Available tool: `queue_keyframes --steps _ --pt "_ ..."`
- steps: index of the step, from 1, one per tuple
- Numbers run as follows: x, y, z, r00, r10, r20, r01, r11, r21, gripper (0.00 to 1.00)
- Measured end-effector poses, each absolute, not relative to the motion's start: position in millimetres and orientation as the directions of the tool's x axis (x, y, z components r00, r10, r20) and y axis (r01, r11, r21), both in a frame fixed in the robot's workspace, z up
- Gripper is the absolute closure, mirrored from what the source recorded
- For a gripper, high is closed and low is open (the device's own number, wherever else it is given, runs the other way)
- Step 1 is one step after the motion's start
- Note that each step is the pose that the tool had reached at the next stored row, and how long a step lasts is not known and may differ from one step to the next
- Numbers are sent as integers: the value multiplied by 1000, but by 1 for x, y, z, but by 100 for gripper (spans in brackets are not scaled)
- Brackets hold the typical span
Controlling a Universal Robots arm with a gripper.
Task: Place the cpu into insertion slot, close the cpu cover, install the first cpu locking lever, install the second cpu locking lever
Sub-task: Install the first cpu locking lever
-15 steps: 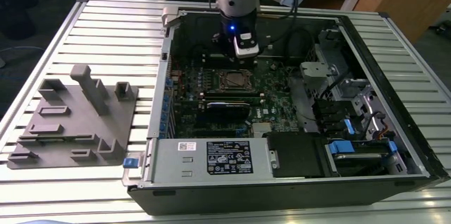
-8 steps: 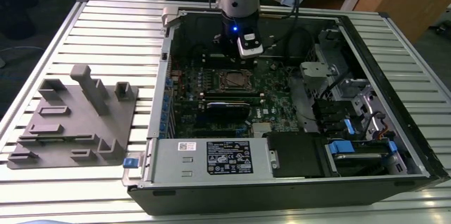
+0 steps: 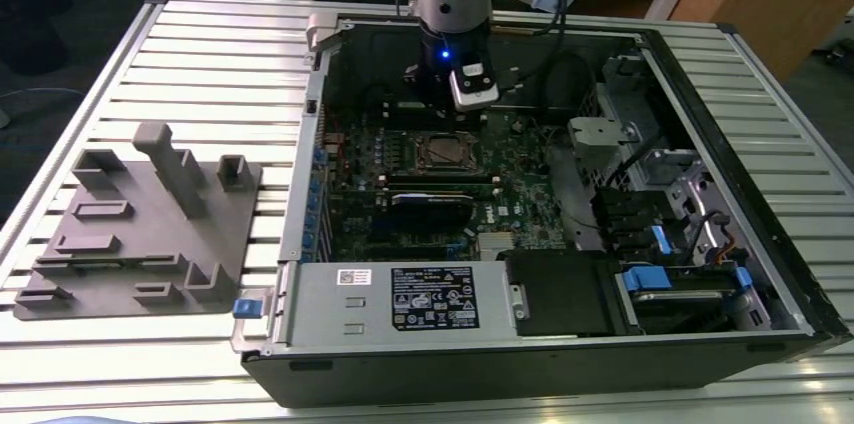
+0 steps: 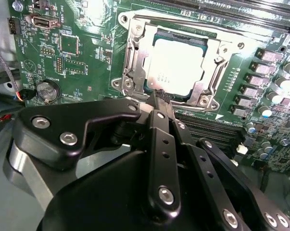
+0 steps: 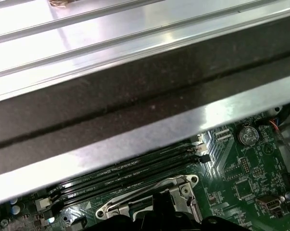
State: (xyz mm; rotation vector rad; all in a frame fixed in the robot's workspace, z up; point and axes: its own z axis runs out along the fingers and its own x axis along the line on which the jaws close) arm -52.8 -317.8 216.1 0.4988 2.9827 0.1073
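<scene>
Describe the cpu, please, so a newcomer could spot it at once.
Look inside the open computer case, at the green motherboard. Near its middle, under the cpu cover, lies the cpu: a flat, dull silver square, unlike the long black memory slots alongside.

A slatted aluminium tabletop (image 3: 200, 54) carries two things. An open black computer case (image 3: 534, 364) lies on its side toward the exterior view's right. A grey moulded fixture tray (image 3: 140, 234) with upright blocks sits just beside the case, on the exterior view's left.
</scene>
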Motion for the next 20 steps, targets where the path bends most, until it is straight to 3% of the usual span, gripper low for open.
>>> queue_keyframes --steps 20 --pt "-56 -318 211 -972 218 -89 211 974 84 89"
